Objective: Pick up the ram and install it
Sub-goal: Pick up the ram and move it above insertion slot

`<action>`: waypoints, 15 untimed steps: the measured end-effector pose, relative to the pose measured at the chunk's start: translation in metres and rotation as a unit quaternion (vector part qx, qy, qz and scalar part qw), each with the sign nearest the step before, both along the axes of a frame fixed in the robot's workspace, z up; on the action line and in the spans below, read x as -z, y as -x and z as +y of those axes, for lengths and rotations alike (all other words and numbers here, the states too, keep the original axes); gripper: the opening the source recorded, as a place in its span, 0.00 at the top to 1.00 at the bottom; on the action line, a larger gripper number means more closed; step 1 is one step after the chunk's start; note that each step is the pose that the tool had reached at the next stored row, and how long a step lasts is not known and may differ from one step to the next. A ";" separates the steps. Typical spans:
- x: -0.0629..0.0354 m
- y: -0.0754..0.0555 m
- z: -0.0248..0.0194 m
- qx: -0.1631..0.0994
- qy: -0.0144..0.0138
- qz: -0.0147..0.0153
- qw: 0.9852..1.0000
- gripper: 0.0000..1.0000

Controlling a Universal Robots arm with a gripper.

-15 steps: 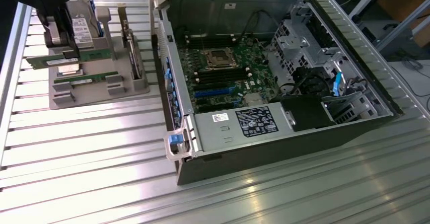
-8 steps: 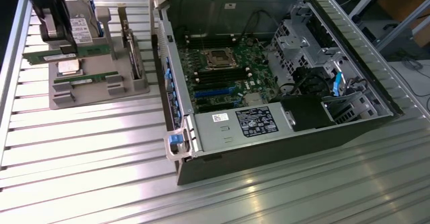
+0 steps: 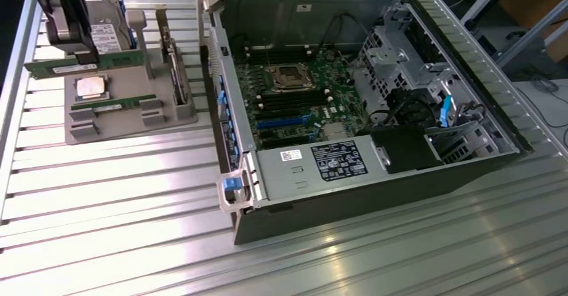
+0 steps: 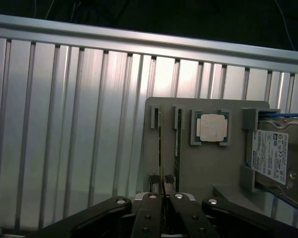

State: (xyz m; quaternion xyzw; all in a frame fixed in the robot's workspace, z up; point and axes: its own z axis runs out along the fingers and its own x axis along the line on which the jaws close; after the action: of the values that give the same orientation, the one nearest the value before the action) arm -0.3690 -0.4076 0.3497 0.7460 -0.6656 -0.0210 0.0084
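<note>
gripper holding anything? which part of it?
Yes. The gripper is shut on one ram, pinching its flat faces at the top long edge, above the tray.

The gripper [image 3: 76,56] hangs with its fingers pointing down, and the dark bulk of the wrist [image 3: 62,13] rises directly above them. Seen from the wrist, the gripper [image 4: 162,185] has two slim metal fingers [image 4: 153,184] drawn close together and nearly parallel. Black linkage bars [image 4: 104,210] spread away behind them to either side. The jaws are pinched on the thin edge of the ram [image 4: 160,148], which runs out from between the fingertips, straight ahead of them.
</note>
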 end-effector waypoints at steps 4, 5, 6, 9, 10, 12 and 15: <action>-0.0048 0.000 0.0000 0.000 0.000 0.000 1.000 0.88; -0.0056 0.000 0.0000 0.000 0.000 0.000 1.000 0.88; -0.0068 0.000 0.0000 0.000 0.000 0.000 1.000 0.88; -0.0112 0.000 0.0000 0.000 0.000 0.000 1.000 0.88; -0.0122 0.000 0.0000 0.000 0.000 0.000 1.000 0.88; -0.0140 0.000 0.0000 0.000 0.000 0.000 1.000 0.88; -0.0183 0.000 0.0000 0.000 0.000 0.000 1.000 0.88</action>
State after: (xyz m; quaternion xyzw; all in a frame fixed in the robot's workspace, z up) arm -0.3690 -0.4076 0.3680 0.7460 -0.6656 -0.0210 0.0084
